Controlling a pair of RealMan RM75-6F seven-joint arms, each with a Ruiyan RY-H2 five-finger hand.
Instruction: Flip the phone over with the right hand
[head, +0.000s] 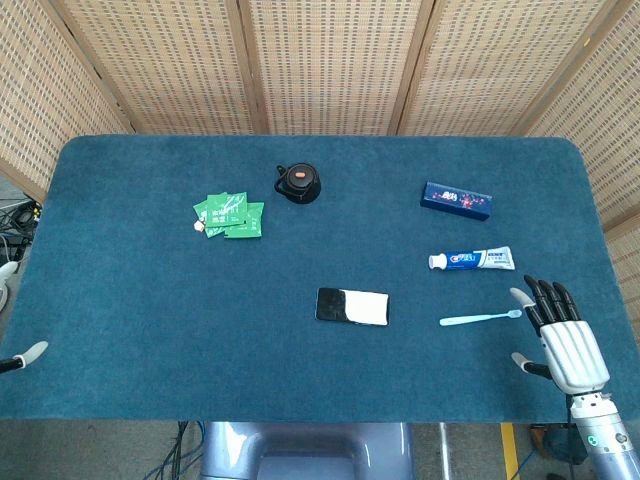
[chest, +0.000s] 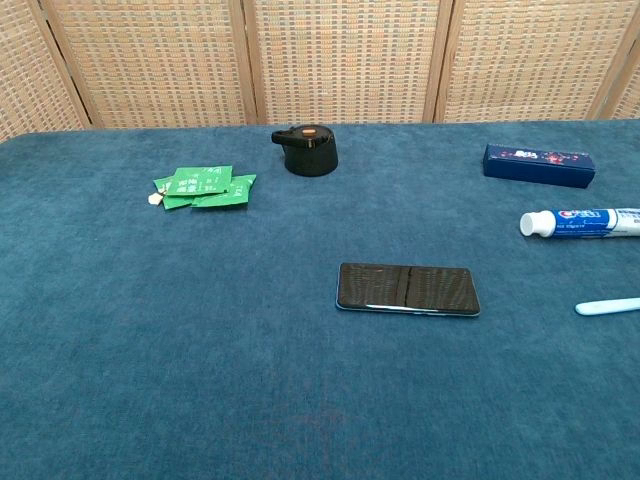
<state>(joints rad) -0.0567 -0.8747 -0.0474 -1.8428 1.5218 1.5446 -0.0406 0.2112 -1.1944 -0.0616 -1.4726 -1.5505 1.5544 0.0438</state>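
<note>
The phone lies flat near the middle of the blue table, its dark glossy screen up; the chest view shows the phone as a black slab. My right hand hovers over the table's front right corner, fingers spread, holding nothing, well to the right of the phone. Of my left hand only two fingertips show at the far left edge of the head view. Neither hand appears in the chest view.
A light blue toothbrush lies between the phone and my right hand, with a toothpaste tube and a dark blue box behind it. A black bottle lid and green sachets sit at the back left.
</note>
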